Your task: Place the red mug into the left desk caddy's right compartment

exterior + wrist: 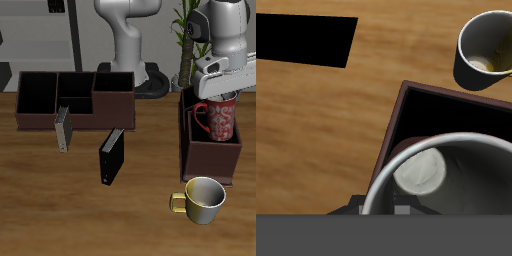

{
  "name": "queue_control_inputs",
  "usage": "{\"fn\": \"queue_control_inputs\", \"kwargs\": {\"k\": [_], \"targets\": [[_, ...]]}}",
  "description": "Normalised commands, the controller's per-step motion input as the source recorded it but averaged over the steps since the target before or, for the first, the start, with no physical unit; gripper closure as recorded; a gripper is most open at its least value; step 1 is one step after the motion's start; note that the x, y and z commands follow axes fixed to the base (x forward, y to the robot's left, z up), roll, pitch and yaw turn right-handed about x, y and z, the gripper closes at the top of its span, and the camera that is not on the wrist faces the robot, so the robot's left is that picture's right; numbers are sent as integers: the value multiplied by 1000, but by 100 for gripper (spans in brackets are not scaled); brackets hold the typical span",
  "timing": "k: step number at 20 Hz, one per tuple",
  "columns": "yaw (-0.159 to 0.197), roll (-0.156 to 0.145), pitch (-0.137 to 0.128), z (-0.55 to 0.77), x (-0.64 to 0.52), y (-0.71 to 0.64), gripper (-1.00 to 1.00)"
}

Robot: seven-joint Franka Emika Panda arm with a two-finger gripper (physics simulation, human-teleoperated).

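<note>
The red mug [217,120] with its pale speckles hangs upright from my gripper [222,96], which is shut on its rim. The mug's lower part is down between the walls of the right desk caddy [210,165], the dark reddish-brown box, in its large section nearest the table's front edge. I cannot tell whether the mug touches the floor. In the wrist view the mug's grey inside [421,172] fills the lower right of the frame, with the caddy's wall [392,125] and dark floor around it.
A plain yellow-cream mug [203,198] stands just in front of the caddy; it also shows in the wrist view [491,45]. A black book [111,155] and a grey book [63,128] stand mid-table. The wide brown caddy [75,95] is farther back. A plant [185,40] rises behind the gripper.
</note>
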Motion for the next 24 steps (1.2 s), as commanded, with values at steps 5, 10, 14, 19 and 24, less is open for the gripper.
{"fn": "queue_control_inputs", "kwargs": {"k": [5,10,14,19,24], "targets": [[12,19,63,-471,89,81,100],[6,-2,50,-376,71,-46,100],[-13,-27,45,-267,137,-84,100],[-18,-17,50,-232,81,-114,-100],[-13,47,29,-123,-54,31,-100]]}}
